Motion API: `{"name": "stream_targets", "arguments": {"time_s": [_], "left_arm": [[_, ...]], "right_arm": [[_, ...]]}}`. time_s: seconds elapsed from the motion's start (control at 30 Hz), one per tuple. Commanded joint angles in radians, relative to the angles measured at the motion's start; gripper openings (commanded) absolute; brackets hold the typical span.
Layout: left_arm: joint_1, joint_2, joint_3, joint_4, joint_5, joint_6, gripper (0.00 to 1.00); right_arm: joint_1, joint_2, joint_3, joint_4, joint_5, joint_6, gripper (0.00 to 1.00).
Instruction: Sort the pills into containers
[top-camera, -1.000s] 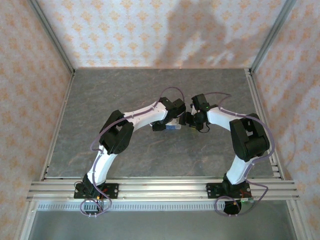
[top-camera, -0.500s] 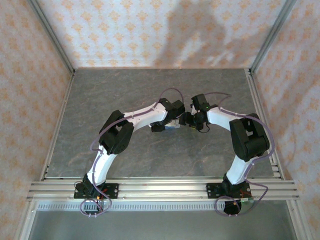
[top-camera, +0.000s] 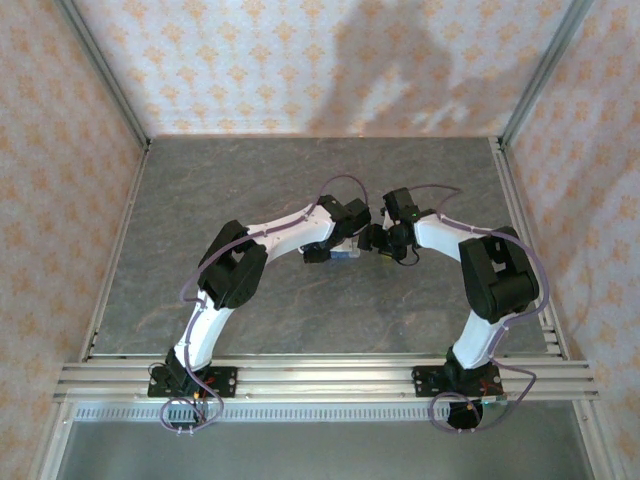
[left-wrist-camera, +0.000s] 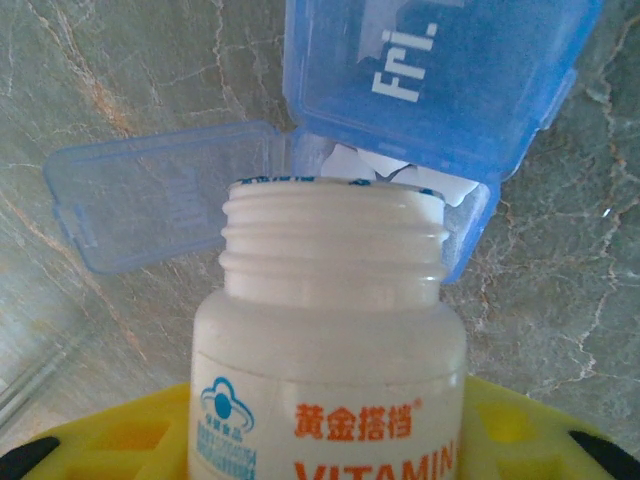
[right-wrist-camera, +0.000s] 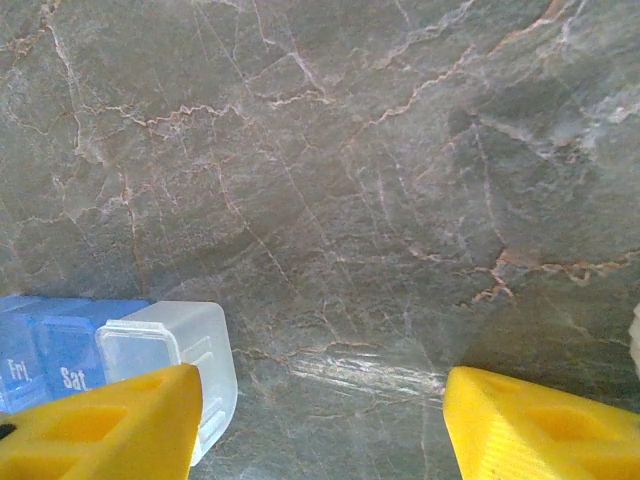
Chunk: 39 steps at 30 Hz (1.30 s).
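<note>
Left gripper: clamps bottle, mouth over open compartment of organizer mid-table. Right gripper: gapes empty beside it. Matches a second ago; suggests a pour paused or slow.

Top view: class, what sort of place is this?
Likely a robot test booth: a left arm and right arm bolted to a metal rail, a stone-look table, patterned wall panels closing it in.

One blue pill organizer, one white bottle
</note>
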<state>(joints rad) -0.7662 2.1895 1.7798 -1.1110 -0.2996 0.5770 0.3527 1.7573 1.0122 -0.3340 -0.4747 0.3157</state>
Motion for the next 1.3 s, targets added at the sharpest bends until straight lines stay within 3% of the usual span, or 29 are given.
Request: {"name": "stream_targets", "arguments": {"time_s": [0.0, 0.8, 1.27], "left_arm": [[-0.009, -0.037, 0.006, -0.029, -0.010, -0.001, 0.00], [0.055, -0.170, -0.166, 0.131, 0.101, -0.084, 0.00], [0.106, -0.325, -0.362, 0.363, 0.230, -0.177, 0.00]], "right_arm": [[0.016, 0.039, -0.001, -0.005, 0.006, -0.013, 0.66], [0.015, 0.040, -0.001, -0.013, 0.012, -0.016, 0.66], [0.016, -0.009, 0.003, -0.004, -0.003, 0.018, 0.66]]}}
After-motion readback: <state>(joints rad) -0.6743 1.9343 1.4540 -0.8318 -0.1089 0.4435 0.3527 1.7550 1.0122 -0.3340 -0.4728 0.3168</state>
